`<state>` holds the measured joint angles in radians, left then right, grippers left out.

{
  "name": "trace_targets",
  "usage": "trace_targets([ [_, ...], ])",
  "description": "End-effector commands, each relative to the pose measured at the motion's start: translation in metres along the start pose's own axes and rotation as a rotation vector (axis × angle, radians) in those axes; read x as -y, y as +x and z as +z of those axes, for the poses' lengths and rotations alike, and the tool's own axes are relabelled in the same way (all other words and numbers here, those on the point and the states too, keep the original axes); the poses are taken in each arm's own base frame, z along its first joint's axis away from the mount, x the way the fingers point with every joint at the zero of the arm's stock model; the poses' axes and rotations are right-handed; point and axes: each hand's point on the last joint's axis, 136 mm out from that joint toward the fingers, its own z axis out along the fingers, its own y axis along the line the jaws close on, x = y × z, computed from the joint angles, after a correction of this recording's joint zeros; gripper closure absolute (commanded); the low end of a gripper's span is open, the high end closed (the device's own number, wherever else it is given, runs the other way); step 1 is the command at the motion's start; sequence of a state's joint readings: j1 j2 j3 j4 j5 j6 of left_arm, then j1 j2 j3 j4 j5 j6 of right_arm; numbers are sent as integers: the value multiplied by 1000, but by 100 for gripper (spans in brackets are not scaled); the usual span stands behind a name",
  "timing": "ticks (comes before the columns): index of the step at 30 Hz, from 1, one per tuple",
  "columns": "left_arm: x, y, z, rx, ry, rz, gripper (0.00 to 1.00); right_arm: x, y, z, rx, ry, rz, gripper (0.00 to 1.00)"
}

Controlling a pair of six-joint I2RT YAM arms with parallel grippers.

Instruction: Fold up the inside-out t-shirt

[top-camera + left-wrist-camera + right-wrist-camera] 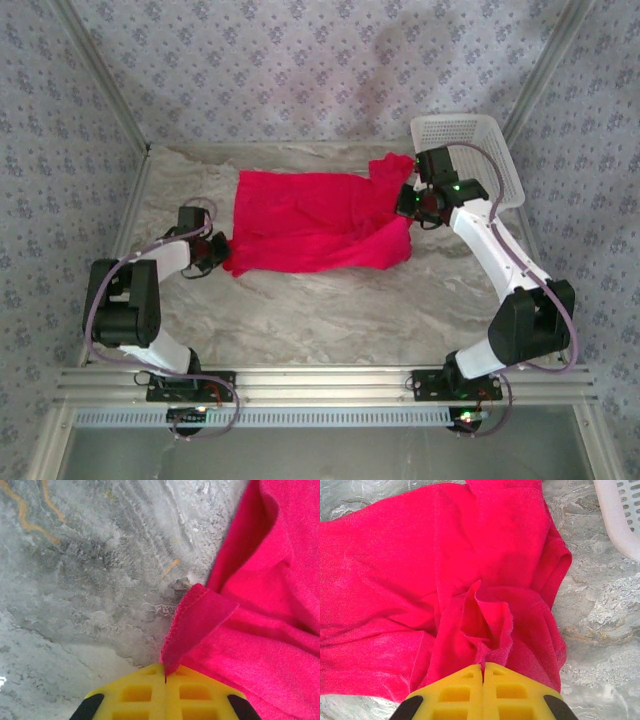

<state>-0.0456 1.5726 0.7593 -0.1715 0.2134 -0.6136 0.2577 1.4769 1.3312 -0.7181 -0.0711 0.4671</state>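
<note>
Top external view: the red t-shirt (320, 225) lies loosely spread across the middle of the table (330, 310), nearer the far edge. Its right end reaches toward the white mesh basket (480, 140) in the far right corner.

No fold has been made, so I judge the task barely begun. The shirt is only held at opposite ends, and flattening and every fold are left to do.

The left gripper (213, 250) has its jaws pressed together on a thin flap at the shirt's left edge. The left wrist view shows this flap rising from between the yellow pads.

The right gripper (408, 200) pinches a bunched ruffle at the right end.

The cloth is rumpled, with soft ridges and a raw-looking hem. No tag is visible.
</note>
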Motion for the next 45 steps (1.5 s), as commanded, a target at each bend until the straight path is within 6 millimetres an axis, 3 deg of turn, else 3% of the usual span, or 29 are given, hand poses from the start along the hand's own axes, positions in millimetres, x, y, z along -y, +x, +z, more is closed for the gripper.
trace_targets([
  [1,13,-15,-11,36,38,15,100,-5,-12,-18,38,-30,22,100],
  [5,40,-34,-41,87,111,17,100,-1,-26,-26,69,-35,40,100],
  [9,98,-91,-113,227,292,16,100,0,-65,-57,169,-66,74,100],
  [11,126,-128,-160,308,404,-1,100,0,-89,-84,240,-98,93,100],
  [14,150,-178,-227,420,539,-41,100,-2,-121,-131,351,-144,116,100],
  [17,167,-212,-285,509,658,-65,100,-12,-143,-180,474,-204,127,100],
  [20,184,-228,-328,564,735,-50,100,-25,-156,-223,579,-264,116,100],
  [28,214,-229,-431,678,857,45,100,-56,-157,-312,734,-403,53,100],
  [32,220,-211,-512,823,889,135,100,-64,-146,-376,870,-442,-1,100],
  [36,217,-185,-572,976,847,208,100,-64,-127,-428,997,-443,-39,100],
  [40,217,-168,-600,1055,818,253,100,-59,-115,-457,1076,-418,-51,100],
  [45,217,-170,-602,1068,805,260,100,-54,-115,-469,1118,-382,-59,100],
])
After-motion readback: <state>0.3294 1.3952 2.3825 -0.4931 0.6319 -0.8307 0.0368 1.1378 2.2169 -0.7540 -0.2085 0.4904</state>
